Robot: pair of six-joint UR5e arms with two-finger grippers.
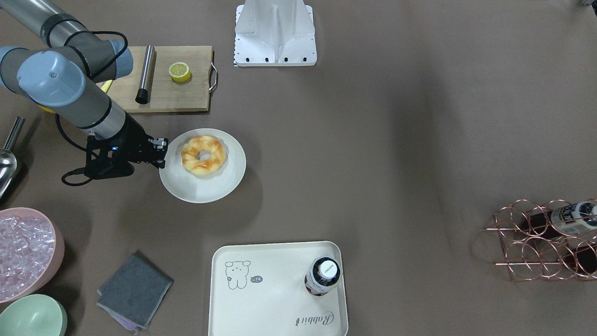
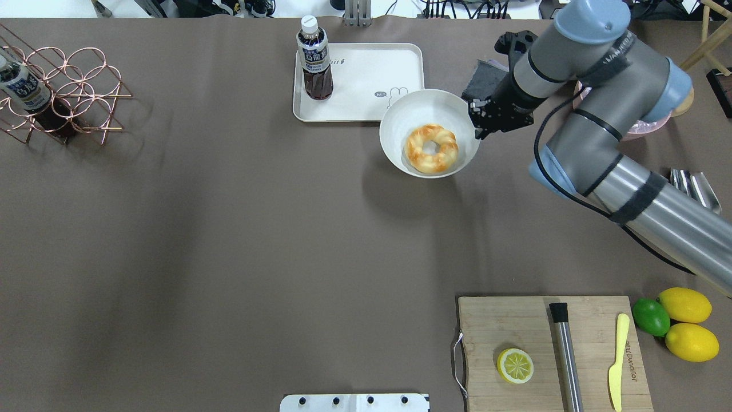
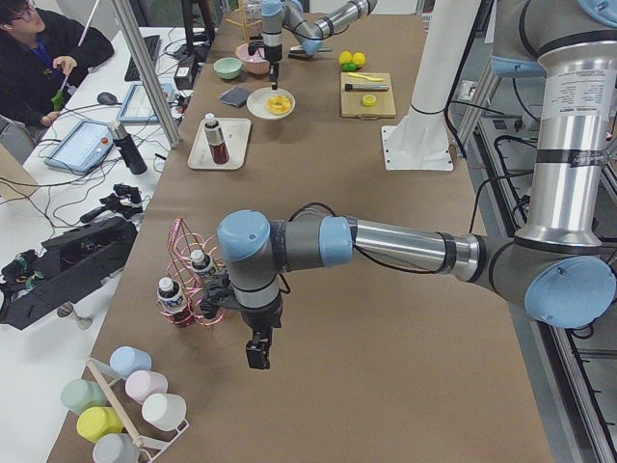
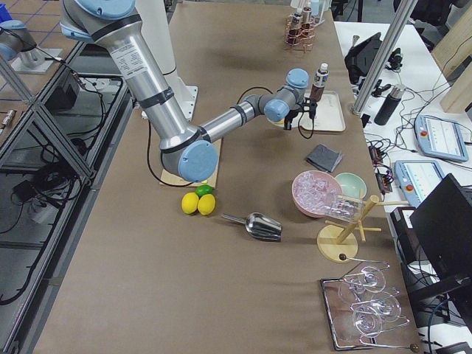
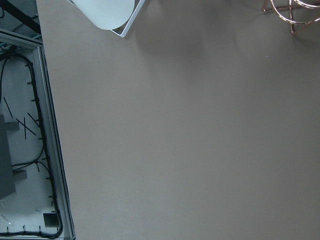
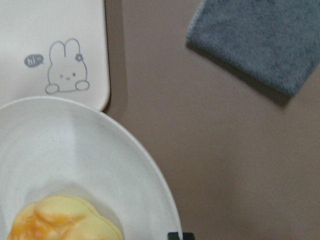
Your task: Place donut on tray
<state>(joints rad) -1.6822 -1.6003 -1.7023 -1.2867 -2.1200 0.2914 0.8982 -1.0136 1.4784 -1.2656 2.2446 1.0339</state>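
The donut (image 1: 203,155) is golden-orange and twisted and lies on a round white plate (image 1: 200,191). It also shows in the overhead view (image 2: 431,149) and at the bottom of the right wrist view (image 6: 60,222). The cream tray (image 1: 275,303) with the rabbit drawing lies beside the plate; in the overhead view (image 2: 366,80) the plate overlaps its corner. My right gripper (image 1: 161,152) grips the plate's rim, beside the donut (image 2: 476,120). My left gripper (image 3: 256,354) shows only in the exterior left view, over bare table near the wire rack; I cannot tell its state.
A dark drink bottle (image 1: 322,276) stands on the tray. A grey cloth (image 1: 134,289) lies near it. A cutting board (image 1: 177,93) holds a lemon half (image 1: 179,72) and a steel rod. A pink bowl of ice (image 1: 25,252), a green bowl and a copper wire rack (image 1: 545,238) stand at the table's ends.
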